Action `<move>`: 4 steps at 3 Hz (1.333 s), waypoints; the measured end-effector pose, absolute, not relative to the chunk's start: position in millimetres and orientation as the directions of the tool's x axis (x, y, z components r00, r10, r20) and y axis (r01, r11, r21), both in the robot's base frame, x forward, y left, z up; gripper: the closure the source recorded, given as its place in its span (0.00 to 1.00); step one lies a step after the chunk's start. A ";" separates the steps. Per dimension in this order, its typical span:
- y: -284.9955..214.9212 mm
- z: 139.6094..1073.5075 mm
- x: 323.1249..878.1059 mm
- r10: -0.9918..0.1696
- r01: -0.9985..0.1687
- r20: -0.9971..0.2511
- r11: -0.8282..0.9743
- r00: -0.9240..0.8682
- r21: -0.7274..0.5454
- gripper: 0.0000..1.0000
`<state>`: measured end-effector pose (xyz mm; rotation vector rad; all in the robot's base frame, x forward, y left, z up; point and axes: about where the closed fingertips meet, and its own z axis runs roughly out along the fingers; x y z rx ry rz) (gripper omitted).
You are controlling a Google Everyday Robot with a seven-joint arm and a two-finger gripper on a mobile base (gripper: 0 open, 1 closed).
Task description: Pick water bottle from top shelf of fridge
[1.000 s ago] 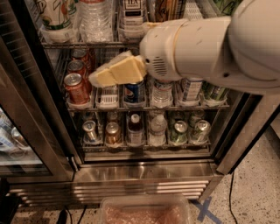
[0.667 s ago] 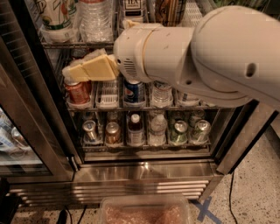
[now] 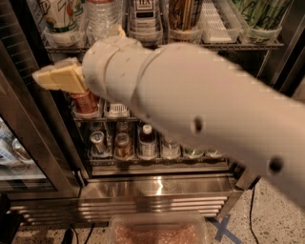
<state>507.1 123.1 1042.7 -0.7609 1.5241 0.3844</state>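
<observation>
Fridge [image 3: 157,188] top shelf [image 3: 248,45]: water bottle [image 3: 102,19] up-right of open jaws

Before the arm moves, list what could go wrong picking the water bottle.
1. The gripper sits below the top shelf, near its wire front; rising straight up may strike it.
2. The water bottle stands close between a green-printed container and a dark-labelled bottle; reaching in may knock them.
3. The arm hides much of the camera's view.
</observation>
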 end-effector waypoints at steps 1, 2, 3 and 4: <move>123.8 1028.8 485.3 -0.262 -0.563 -0.964 0.789 0.052 -0.245 0.00; 126.8 1033.2 477.4 -0.281 -0.446 -0.957 0.850 0.070 -0.282 0.00; 124.2 1044.5 479.1 -0.287 -0.387 -0.954 0.873 0.086 -0.298 0.00; 130.3 1052.0 475.0 -0.293 -0.389 -0.950 0.867 0.109 -0.312 0.00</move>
